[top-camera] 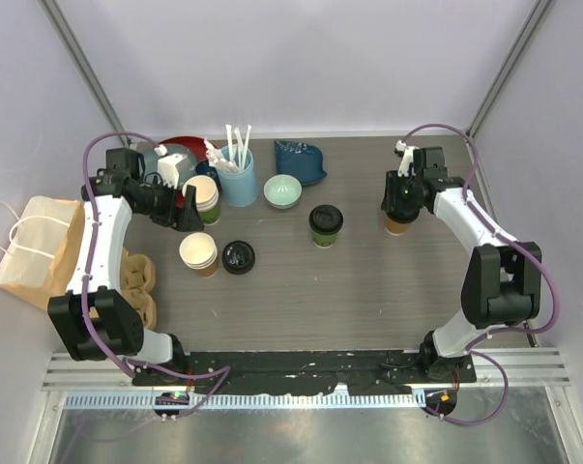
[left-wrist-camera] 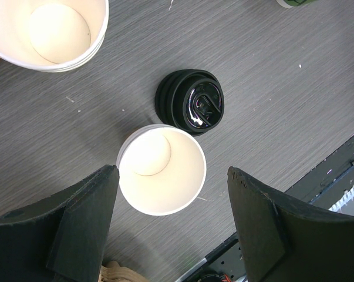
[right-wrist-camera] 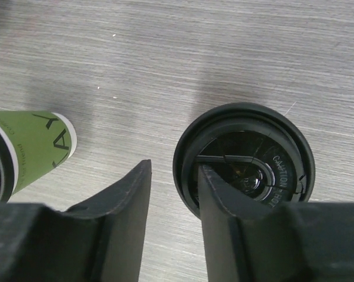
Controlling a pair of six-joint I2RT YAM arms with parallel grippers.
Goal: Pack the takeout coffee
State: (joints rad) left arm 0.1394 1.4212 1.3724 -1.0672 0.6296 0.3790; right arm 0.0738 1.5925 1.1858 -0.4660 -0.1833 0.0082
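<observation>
We see the right gripper [top-camera: 399, 203] hanging directly over the brown-walled cup [top-camera: 397, 226], which stands upright on the right side of the worktop [top-camera: 349, 290]. In the right wrist view its jaws stand a little apart with nothing clamped between them. One finger crosses above the cup's black lid [right-wrist-camera: 265, 170] while the other sits just left of the rim. The green-walled cup [top-camera: 325, 224], also lidded and upright, stands near the middle of the worktop, well apart from the brown one.

We find the left gripper [left-wrist-camera: 172, 170] spread wide and empty above a lidless cup stack [left-wrist-camera: 162, 176]. The loose black lids [left-wrist-camera: 191, 103] lie just beside that stack. A paper bag [top-camera: 35, 251] sits at the far left, beside the left arm.
</observation>
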